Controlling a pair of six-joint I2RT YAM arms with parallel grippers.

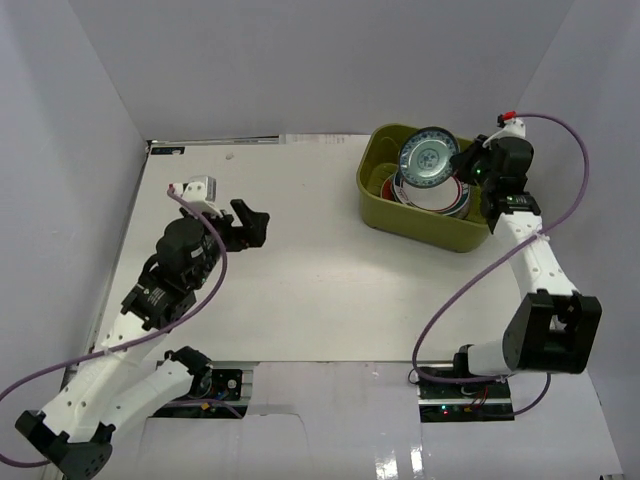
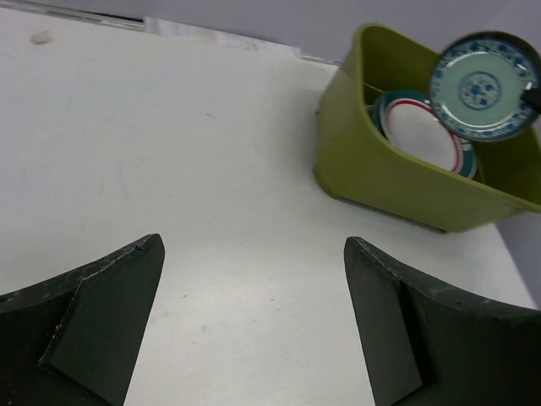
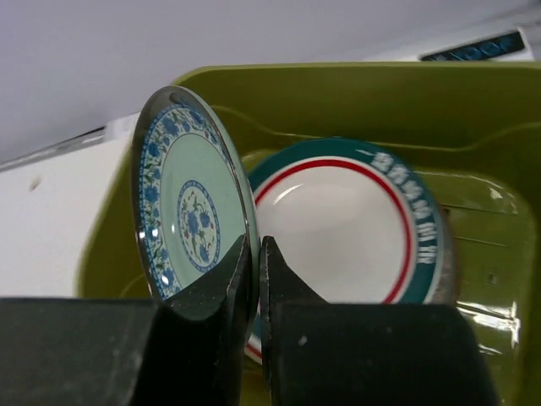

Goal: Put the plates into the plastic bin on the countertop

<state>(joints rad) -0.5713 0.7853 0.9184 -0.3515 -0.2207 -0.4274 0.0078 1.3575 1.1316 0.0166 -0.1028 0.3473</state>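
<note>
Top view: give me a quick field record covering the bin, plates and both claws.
plastic bin: far right of countertop, stacked plates inside
top of stack: green-rimmed white plate with red ring
right claw: shut on rim of small teal patterned plate, plate upright over the bin
left claw: open, empty, above bare countertop
remaining: held plate not yet set down in bin

white walls (image 1: 300,60) on three sides, pale strip (image 1: 312,139) along the far edge, dark fitting (image 1: 166,150) in far-left corner
</note>
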